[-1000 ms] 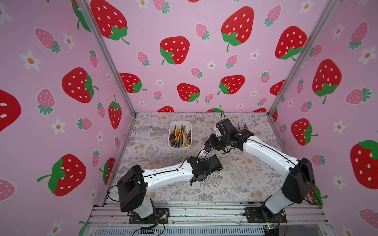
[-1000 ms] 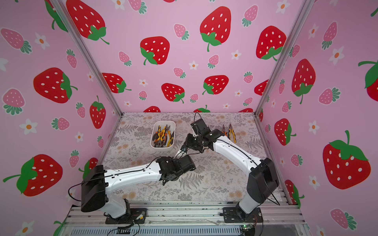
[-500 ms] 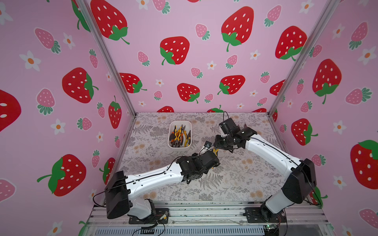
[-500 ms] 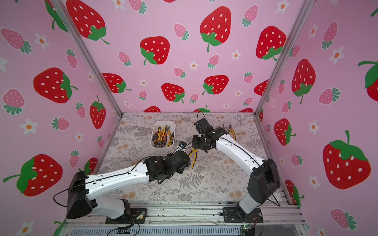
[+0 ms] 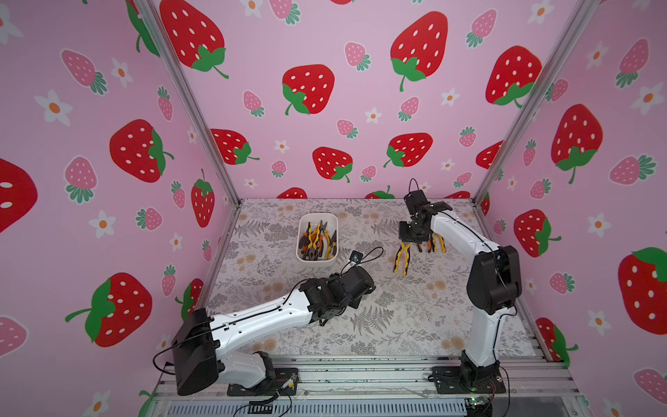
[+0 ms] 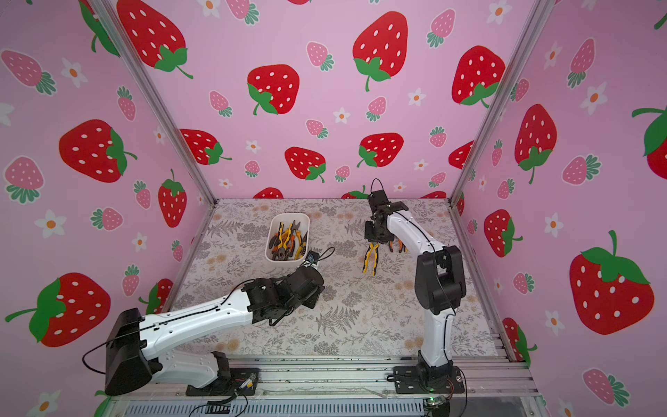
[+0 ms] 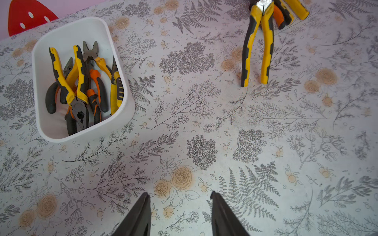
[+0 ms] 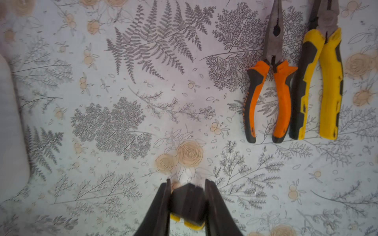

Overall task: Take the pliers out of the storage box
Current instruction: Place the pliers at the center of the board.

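Shut narrow at the right jaws on the dark metal head of the held pliers (image 8: pixel 187 201), gripped from above. Below the grip, yellow-and-black handles hanging down and slightly splayed over the bench (image 5: pixel 397 325); touching it or just clear, impossible to tell. Spread to a moderate gap at the left jaws, gripping nothing, hovering above the floral bench surface.

Just beside the held pliers, on the side away from the left arm: lying flat and parallel, an orange-handled long-nose pair (image 8: pixel 270 98) and a yellow-handled pair (image 8: pixel 321 85), close alongside, noses pointing the same way.

Farther out, toward the back of the bench and nearer the left jaws than the right: the storage box (image 5: pixel 317 263), white, rounded at the corners, sitting flat. Inside, heaped pliers (image 7: pixel 78 81), yellow-and-black and orange-and-black handles crossed over one another, dark noses pointing both ways along the box; too tangled to count.

Against a second ago: then both wrists huddled together at mid-bench. Half a second ago, the yellow-and-black pair hanging between them. Now well apart, with that pair carried over next to the two laid ones. No change to the box's place or, as far as visible, to its heap.
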